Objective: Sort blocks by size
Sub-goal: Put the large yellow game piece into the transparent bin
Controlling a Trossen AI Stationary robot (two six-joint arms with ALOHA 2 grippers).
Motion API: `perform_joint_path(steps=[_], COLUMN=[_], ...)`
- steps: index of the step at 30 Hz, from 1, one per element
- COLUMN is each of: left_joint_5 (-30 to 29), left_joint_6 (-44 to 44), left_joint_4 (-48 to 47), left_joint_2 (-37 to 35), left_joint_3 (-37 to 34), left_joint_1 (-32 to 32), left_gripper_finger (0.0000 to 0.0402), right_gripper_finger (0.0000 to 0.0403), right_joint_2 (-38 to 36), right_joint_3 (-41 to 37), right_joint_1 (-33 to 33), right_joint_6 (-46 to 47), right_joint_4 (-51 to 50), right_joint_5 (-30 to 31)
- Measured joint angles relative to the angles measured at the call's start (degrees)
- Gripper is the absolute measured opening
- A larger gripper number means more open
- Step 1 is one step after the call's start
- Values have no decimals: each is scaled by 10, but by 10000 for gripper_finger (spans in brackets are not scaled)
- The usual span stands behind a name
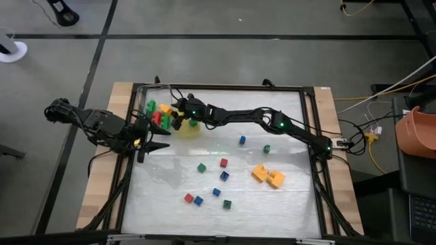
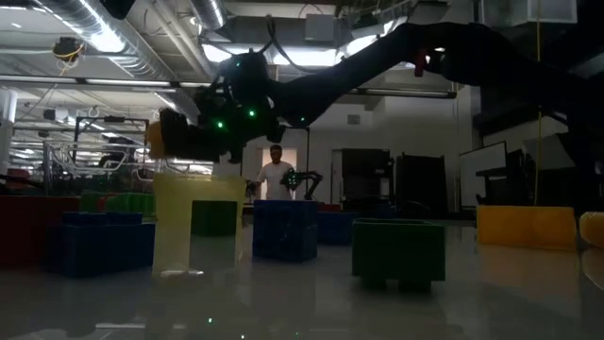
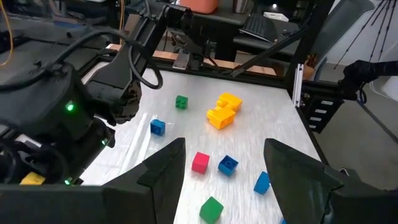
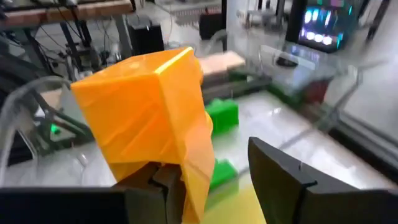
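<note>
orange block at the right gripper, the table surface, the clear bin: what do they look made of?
Orange block: looks like moulded plastic, flat glossy faces with crisp edges. Table surface: a pale, semi-gloss sheet, plastic or laminate, hard to say which; it mirrors the blocks in the low view. Clear container: transparent plastic by the look, with see-through walls and bright edge glints.

Dim backlit low view; blurred right wrist view.
</note>
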Motion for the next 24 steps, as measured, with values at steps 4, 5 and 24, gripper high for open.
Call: perform_joint_path(steps=[4,5,24], left_joint_5=[0,0,-337], left_joint_6=[0,-1,-65], left_joint_4=[-1,-2,-155], left_joint_2=[0,0,182], left_joint_3=[0,0,0], left_joint_1=[0,0,106], left_gripper_finger=[204,204,204], right_gripper_finger=[161,161,161], right_joint_2=[0,0,0], right_joint_3=[0,0,0], right_joint_1=[7,9,12], right_joint_6=[9,8,5], right_joint_4=[3,6,32], right_joint_5=[-25,-27,-30])
